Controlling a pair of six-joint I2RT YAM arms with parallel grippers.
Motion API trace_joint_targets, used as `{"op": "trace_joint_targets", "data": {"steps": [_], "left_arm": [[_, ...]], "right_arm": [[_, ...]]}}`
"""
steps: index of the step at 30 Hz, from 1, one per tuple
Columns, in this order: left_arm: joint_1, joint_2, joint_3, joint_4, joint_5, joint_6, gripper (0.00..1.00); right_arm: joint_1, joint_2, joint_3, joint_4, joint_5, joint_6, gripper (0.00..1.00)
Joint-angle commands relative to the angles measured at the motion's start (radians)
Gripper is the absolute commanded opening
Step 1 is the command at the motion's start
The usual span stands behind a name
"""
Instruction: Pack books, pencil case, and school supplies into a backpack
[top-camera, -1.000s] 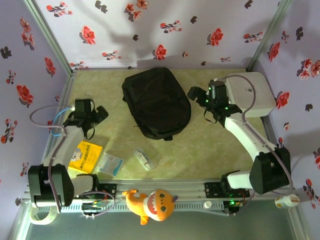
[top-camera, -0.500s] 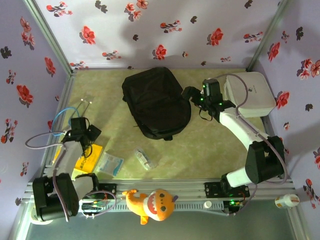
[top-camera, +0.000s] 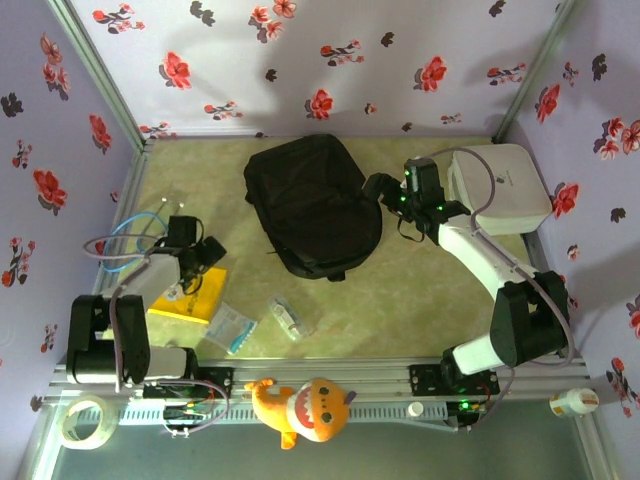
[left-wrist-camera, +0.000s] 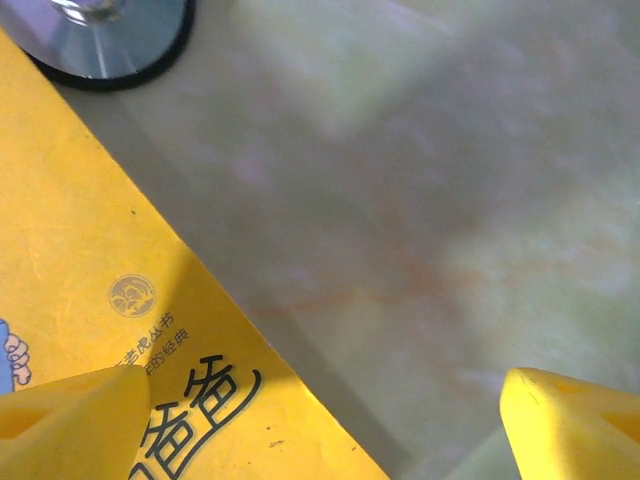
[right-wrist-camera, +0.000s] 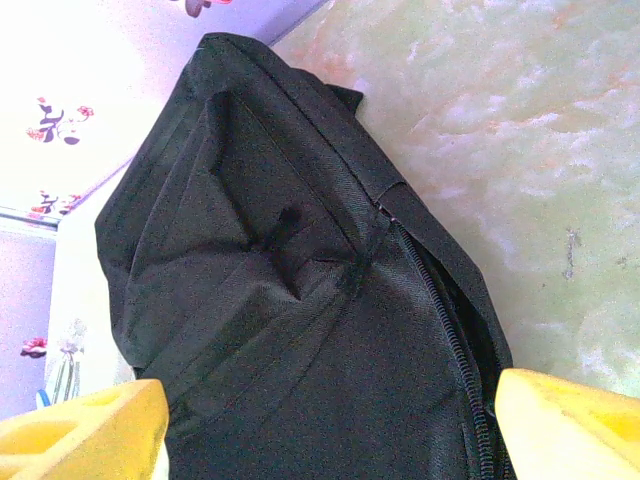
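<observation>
The black backpack (top-camera: 312, 205) lies flat at the table's back middle. My right gripper (top-camera: 381, 188) is open at its right edge. In the right wrist view its yellow fingertips (right-wrist-camera: 90, 430) stand wide to either side of the backpack's fabric (right-wrist-camera: 300, 300), beside the zip (right-wrist-camera: 440, 310). A yellow book (top-camera: 190, 295) lies flat at the front left. My left gripper (top-camera: 200, 255) hangs open over its far corner. In the left wrist view one fingertip (left-wrist-camera: 80, 415) is over the book (left-wrist-camera: 90, 290) and the other over bare table. The clear pencil case (top-camera: 287, 318) lies at the front middle.
A pale blue-white packet (top-camera: 232, 325) lies between the book and the pencil case. A white rounded box (top-camera: 500, 185) stands at the back right. An orange plush toy (top-camera: 300, 405) and a tape roll (top-camera: 80, 420) sit on the front rail. A grey disc (left-wrist-camera: 100, 40) lies beyond the book.
My left gripper swung forward to the book, then a little right, and the yellow book and packet shifted and turned. My right gripper moved left to the backpack's edge and then held still.
</observation>
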Motion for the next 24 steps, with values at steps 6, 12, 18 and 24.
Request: {"op": "trace_joint_targets", "data": {"steps": [6, 12, 18, 24], "left_arm": [[-0.167, 0.232, 0.173, 0.025, 0.168, 0.052, 0.89], [-0.229, 0.257, 0.278, 0.016, 0.194, 0.163, 0.85], [-0.193, 0.142, 0.317, -0.09, 0.1, 0.183, 0.87], [-0.057, -0.017, 0.173, -0.105, 0.094, 0.071, 0.87]], "right_arm": [[0.005, -0.002, 0.003, 0.02, 0.005, 0.009, 0.86], [0.032, -0.016, 0.015, 0.015, -0.016, -0.035, 0.86], [0.166, 0.076, 0.136, -0.058, 0.003, -0.133, 0.85], [0.337, 0.266, 0.323, -0.142, -0.006, -0.206, 0.8]]}}
